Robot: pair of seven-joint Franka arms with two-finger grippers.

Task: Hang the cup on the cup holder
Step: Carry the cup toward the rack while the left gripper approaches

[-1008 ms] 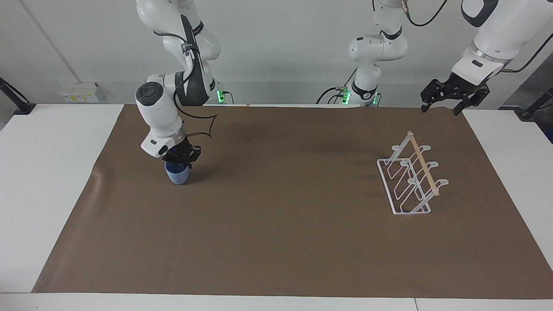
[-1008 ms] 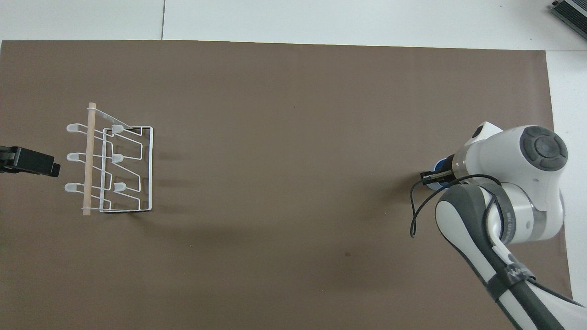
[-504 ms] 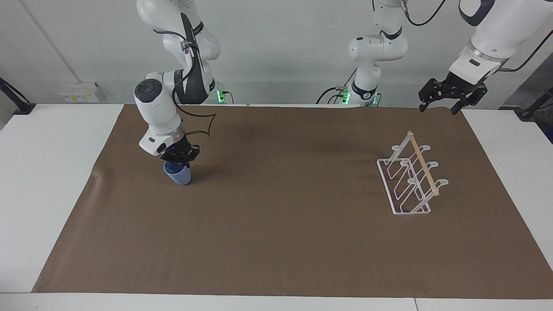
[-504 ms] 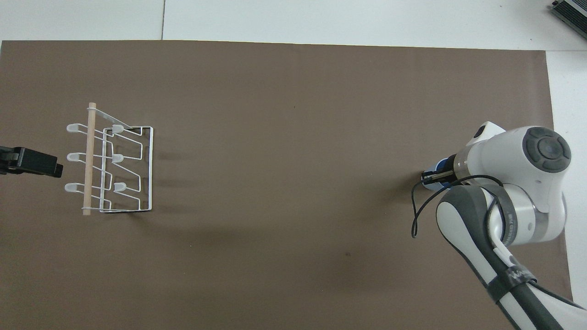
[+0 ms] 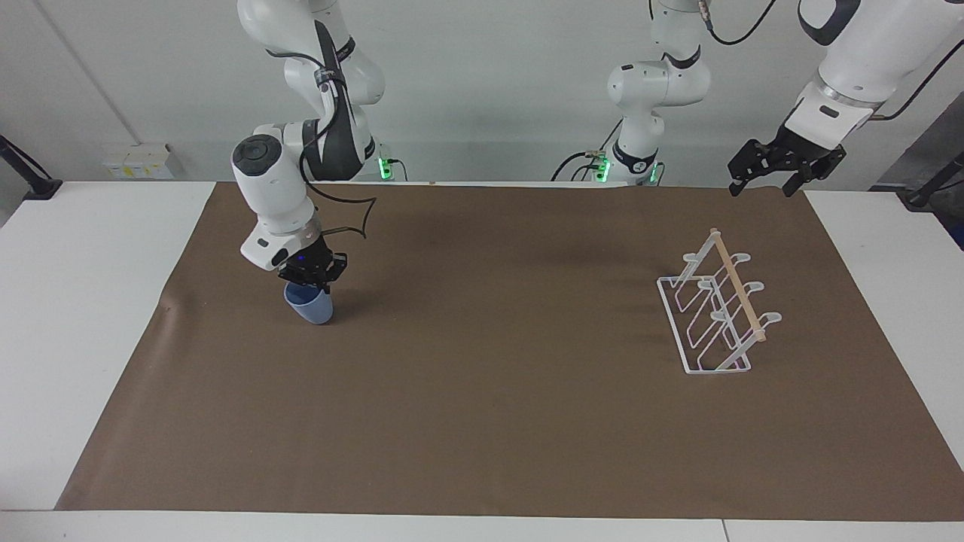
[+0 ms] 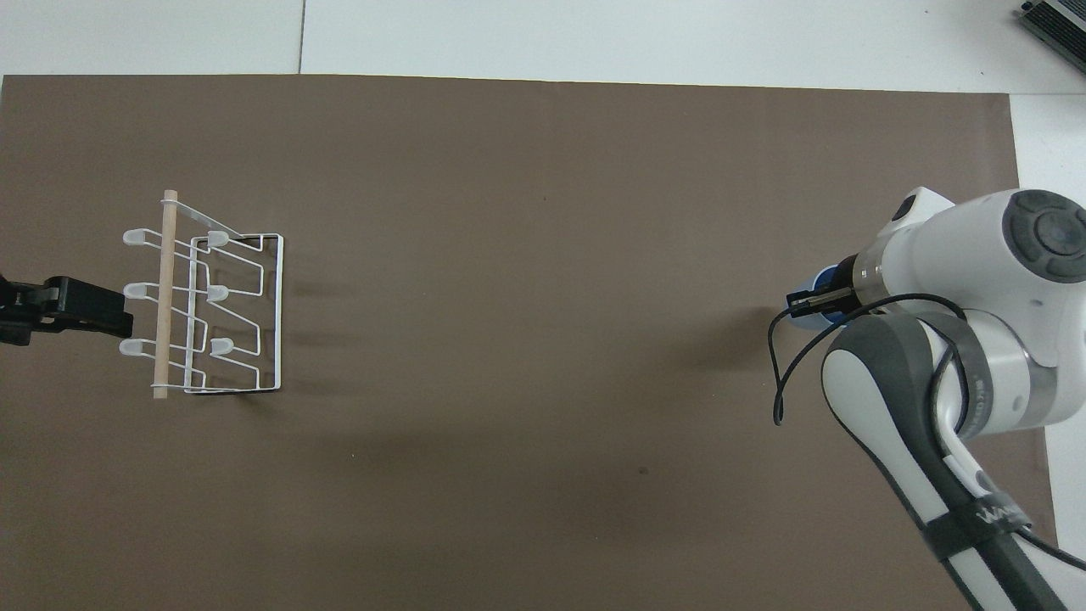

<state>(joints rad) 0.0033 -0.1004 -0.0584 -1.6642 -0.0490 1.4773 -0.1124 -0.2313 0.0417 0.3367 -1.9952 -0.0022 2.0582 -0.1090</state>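
Since a second ago my right arm has tipped and begun lifting the cup (image 5: pixel 309 306), while my left arm has shifted its end effector slightly sideways.

Facing view: the right end effector (image 5: pixel 312 280) is clamped shut on the cup's rim from above, and the cup hangs tilted, its base barely clear of, or perhaps touching, the brown mat (image 5: pixel 482 421) on the tabletop (image 5: pixel 75 301); I cannot tell which. The cup holder (image 5: pixel 715 316) stands well apart, toward the left arm's end of the tabletop, its wooden rod running away from the robots and its prongs slanting up toward that same end. The left end effector (image 5: pixel 761 179) waits in the air near the mat's corner, fingers spread wide, holding nothing.

Overhead view: the right end effector (image 6: pixel 816 299) hides most of the cup (image 6: pixel 821 280); only a blue sliver shows. The cup holder (image 6: pixel 204 297) lies straight across the mat from it, so I judge the coming carry is a long sideways traverse. The left end effector (image 6: pixel 93 305) hangs just beside the prong tips, much nearer the rack.
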